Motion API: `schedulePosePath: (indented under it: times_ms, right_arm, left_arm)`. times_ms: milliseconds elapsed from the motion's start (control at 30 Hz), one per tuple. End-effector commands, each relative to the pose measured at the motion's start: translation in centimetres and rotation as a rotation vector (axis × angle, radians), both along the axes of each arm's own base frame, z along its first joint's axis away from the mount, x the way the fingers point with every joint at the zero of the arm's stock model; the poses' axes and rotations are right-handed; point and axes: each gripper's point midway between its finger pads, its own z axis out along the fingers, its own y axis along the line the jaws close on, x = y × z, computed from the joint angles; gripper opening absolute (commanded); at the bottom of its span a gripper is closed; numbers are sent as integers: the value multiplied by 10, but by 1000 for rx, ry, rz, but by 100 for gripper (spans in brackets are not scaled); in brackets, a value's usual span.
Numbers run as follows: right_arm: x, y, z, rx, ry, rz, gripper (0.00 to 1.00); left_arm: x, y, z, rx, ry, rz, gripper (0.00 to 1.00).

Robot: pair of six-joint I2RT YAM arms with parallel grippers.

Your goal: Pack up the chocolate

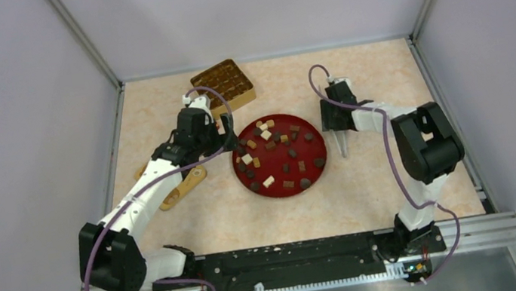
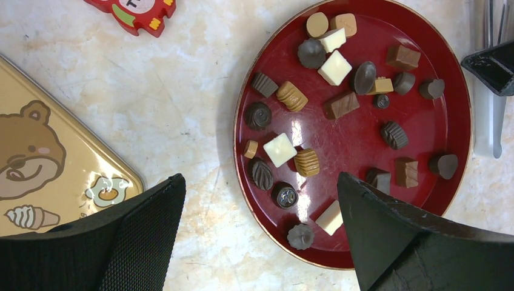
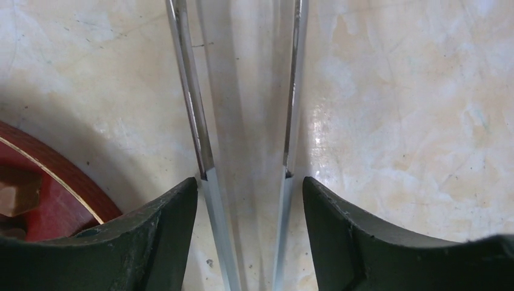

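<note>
your left end effector (image 2: 259, 182) hangs released, jaws wide apart, over the left part of the red plate (image 2: 348, 142). the chocolate (image 2: 280, 149) lies scattered across that plate in the middle of the desk (image 2: 182, 91): dark lumps, tan pieces and white cubes, none in the gold tray (image 1: 223, 83) behind it. your right end effector (image 3: 250, 182) is just right of the plate, open around metal tongs (image 3: 189, 91) whose arms stand apart. the bear lid (image 2: 36, 163) lies left of the plate.
</note>
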Motion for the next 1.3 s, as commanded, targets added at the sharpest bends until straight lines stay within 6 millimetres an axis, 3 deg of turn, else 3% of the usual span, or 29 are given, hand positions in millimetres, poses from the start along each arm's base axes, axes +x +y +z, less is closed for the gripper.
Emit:
schedulePosePath:
  times_ms: [0, 233, 367, 533, 867, 1167, 1267]
  right_arm:
    - [14, 5, 0, -31, -32, -5, 63]
    - [16, 7, -1, -38, -22, -8, 56]
    - [15, 7, 2, -37, -24, -10, 45]
    - [13, 8, 6, -28, -21, -3, 54]
    - [-9, 5, -3, -50, 4, -12, 54]
    - [-10, 6, -7, -46, 17, -7, 55]
    - [-11, 6, -9, -47, 22, -10, 50]
  left_arm:
    - [3, -1, 11, -16, -28, 1, 99]
    - [2, -2, 12, -20, -27, -6, 99]
    - [3, -1, 14, -20, -33, -3, 99]
    - [3, -1, 13, -18, -31, -4, 99]
    - [3, 2, 10, -7, -30, 6, 99]
    - [2, 1, 10, -8, -27, 3, 99]
    - [1, 2, 10, -8, -27, 6, 99]
